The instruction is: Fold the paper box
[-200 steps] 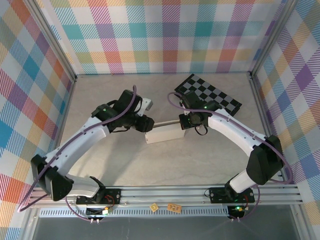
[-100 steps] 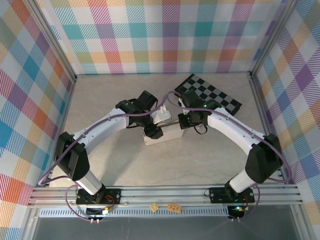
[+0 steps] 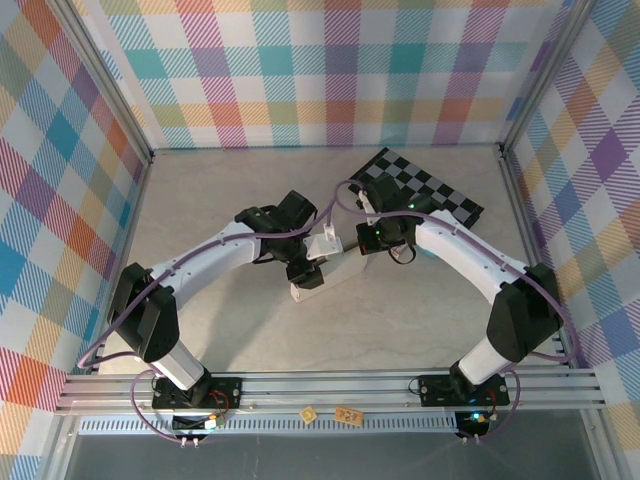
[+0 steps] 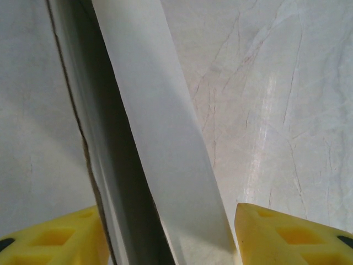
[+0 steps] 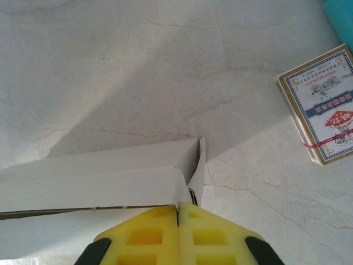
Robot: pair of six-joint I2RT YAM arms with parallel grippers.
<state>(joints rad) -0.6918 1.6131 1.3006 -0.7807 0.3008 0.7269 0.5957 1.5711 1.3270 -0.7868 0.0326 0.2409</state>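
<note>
White cardboard paper box [image 5: 99,165] is lying lengthwise between open left pincer [image 4: 165,210], straddling it, and closed right pincer [image 5: 178,212] at its end.

A second earlier the left gripper [image 3: 311,270] had hung just outside the left end of the paper box [image 3: 342,266], jaws clear of it. The arm then swung inward, its elbow lifting away from the near-left corner. The jaws widened and came down astride the box, one finger [image 4: 49,237] on either side. The box turned too: its left end shifted toward the bases, leaving the box more slanted.
</note>
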